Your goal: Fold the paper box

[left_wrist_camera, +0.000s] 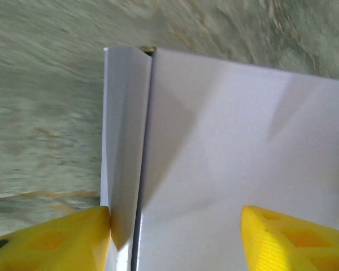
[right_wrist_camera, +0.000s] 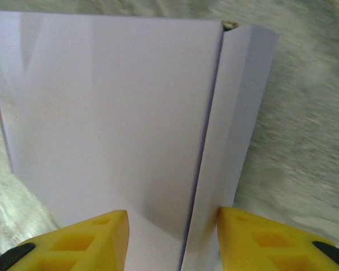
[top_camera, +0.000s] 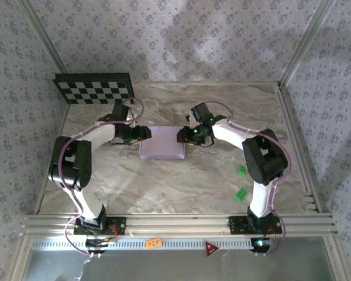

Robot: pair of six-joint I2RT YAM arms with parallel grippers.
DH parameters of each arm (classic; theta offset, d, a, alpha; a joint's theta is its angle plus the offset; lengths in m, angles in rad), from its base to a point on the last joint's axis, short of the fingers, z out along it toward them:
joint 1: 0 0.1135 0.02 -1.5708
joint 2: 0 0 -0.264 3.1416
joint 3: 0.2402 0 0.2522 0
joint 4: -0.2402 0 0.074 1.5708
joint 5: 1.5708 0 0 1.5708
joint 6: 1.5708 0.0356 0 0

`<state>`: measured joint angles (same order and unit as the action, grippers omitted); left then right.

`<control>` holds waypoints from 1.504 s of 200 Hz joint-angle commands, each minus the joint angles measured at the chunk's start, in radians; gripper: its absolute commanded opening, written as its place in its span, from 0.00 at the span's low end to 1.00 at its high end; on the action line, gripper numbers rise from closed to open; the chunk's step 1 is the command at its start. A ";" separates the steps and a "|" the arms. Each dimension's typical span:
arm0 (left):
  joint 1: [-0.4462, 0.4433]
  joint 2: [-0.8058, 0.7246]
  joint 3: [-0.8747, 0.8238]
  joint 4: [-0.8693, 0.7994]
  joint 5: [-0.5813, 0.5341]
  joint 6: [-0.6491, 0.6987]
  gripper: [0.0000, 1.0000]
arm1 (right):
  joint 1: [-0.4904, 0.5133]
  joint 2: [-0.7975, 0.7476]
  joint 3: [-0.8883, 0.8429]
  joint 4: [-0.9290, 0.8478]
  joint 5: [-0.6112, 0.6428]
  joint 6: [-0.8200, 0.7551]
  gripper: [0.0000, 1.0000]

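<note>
Where the paper box (top_camera: 162, 142) lies: near the middle of the counter (top_camera: 181, 187), a pale lavender, shallow rectangle between the two arms, its broad face up.
Left arm (top_camera: 76, 164): bent in from the left, its wrist at the box's left end.
Left jaws: open, with nothing clamped. In the left wrist view the yellow fingers (left_wrist_camera: 51, 243) stand well apart. One touches the outside of a narrow side strip, the other sits over the broad panel.
Box at the left end (left_wrist_camera: 231, 141): the narrow strip runs along the panel's left edge, with a dark seam between the two. Soft shadows fall across the panel.
Right arm (top_camera: 263, 158): bent in from the right, its wrist at the box's right end.
Right jaws: partly open, straddling the box's right edge without pinching it. In the right wrist view one of the fingers (right_wrist_camera: 73, 243) is over the panel and the other is just outside the side strip.
Box at the right end (right_wrist_camera: 113, 113): a narrow strip is folded along the panel's right edge, with marbled counter beyond it.
Checkerboard panel (top_camera: 95, 88): at the far left corner, well apart from the box.
Green blocks (top_camera: 241, 170): two small pieces on the counter near the right arm, apart from the box.
</note>
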<state>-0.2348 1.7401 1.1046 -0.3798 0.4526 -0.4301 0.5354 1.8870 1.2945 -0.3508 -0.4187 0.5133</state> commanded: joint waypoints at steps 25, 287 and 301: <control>0.133 -0.078 0.040 -0.045 0.010 0.070 0.62 | 0.132 0.113 0.155 0.256 0.022 0.163 0.44; 0.552 0.375 0.471 0.048 -0.137 0.018 0.62 | 0.338 0.797 0.894 0.565 0.366 0.268 0.66; 0.558 0.349 0.459 0.050 -0.155 0.015 0.62 | 0.324 0.758 0.869 0.540 0.345 0.248 0.69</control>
<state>0.3145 2.1078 1.5593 -0.3244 0.2794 -0.3954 0.8745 2.7140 2.2078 0.2295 -0.0525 0.8104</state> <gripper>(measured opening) 0.618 0.669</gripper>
